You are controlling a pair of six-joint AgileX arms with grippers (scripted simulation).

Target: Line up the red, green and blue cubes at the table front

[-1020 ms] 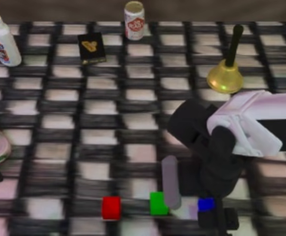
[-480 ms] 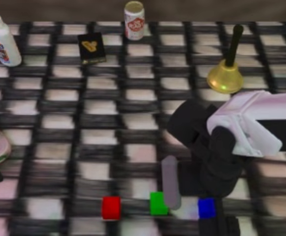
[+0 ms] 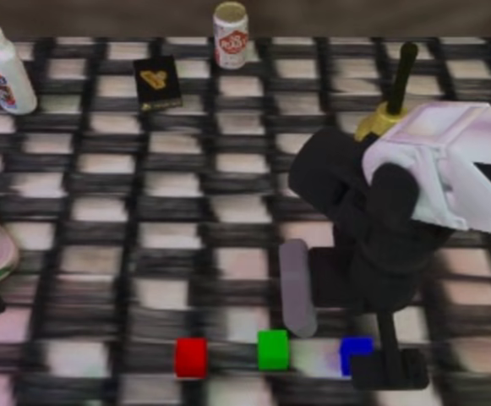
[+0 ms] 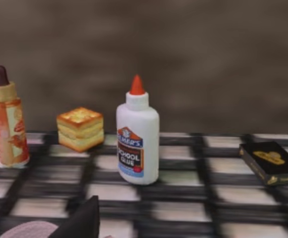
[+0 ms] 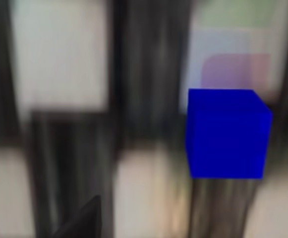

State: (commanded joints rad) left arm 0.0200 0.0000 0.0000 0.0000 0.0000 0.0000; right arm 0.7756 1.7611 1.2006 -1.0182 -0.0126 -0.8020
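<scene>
three small matte cubes are seen in a row at the front of the table (image 3: 101, 211). the green cube (image 3: 272, 349) serves as landmark: the red cube (image 3: 190, 357) lies to its left, the blue cube (image 3: 352, 351) to its right, each well apart from it. the right hand (image 3: 346, 334) hangs over the blue cube with fingers spread apart, nothing clamped; one dark finger covers the cube's right part. the left hand is cut off at the table's left edge; its state cannot be told.

Top view looks down on the table (image 3: 101, 211); right wrist view hangs close above the blue cube (image 5: 225, 134) (shared with top).
</scene>
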